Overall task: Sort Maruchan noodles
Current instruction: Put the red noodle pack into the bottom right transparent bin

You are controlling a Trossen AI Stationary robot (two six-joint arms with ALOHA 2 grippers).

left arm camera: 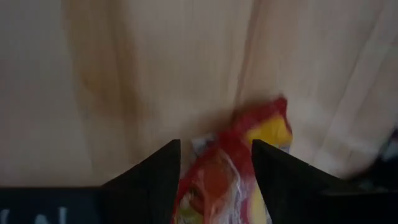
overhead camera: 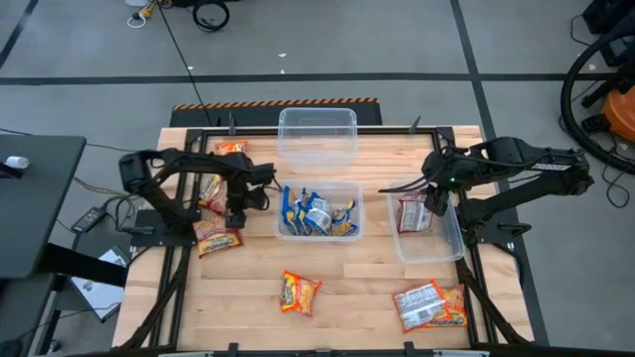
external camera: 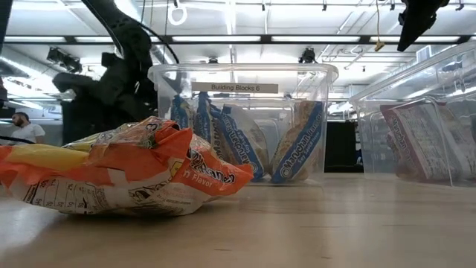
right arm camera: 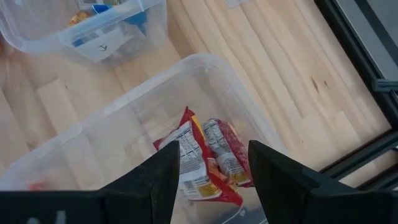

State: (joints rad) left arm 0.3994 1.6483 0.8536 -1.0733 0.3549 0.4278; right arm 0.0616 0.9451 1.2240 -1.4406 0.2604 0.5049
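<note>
Orange-yellow packets lie flat at the table's left (overhead camera: 218,240), (overhead camera: 210,191), (overhead camera: 230,147), and one sits near the front (overhead camera: 300,293), large in the low view (external camera: 134,175). Blue packets (overhead camera: 317,213) stand in the middle tub (overhead camera: 319,185). Red-white packets (right arm camera: 205,155) lean in the right tub (overhead camera: 456,253), and another lies on the table (overhead camera: 430,305). My left gripper (overhead camera: 236,206) is low over the left packets, closing on an orange packet (left arm camera: 217,174). My right gripper (right arm camera: 214,149) hovers open above the right tub, holding nothing. My left gripper comes from above, pointing down, with an orange-red packet between its two fingers (left arm camera: 165,168). The packet fills the gap and its yellow end (left arm camera: 273,130) sticks out past the fingertips. It is still on the table.
An empty clear tub (overhead camera: 317,134) stands at the far middle of the table. A black frame rail runs around the wooden top (overhead camera: 496,297). Bare wood lies between the front orange packet and the front red-white packet.
</note>
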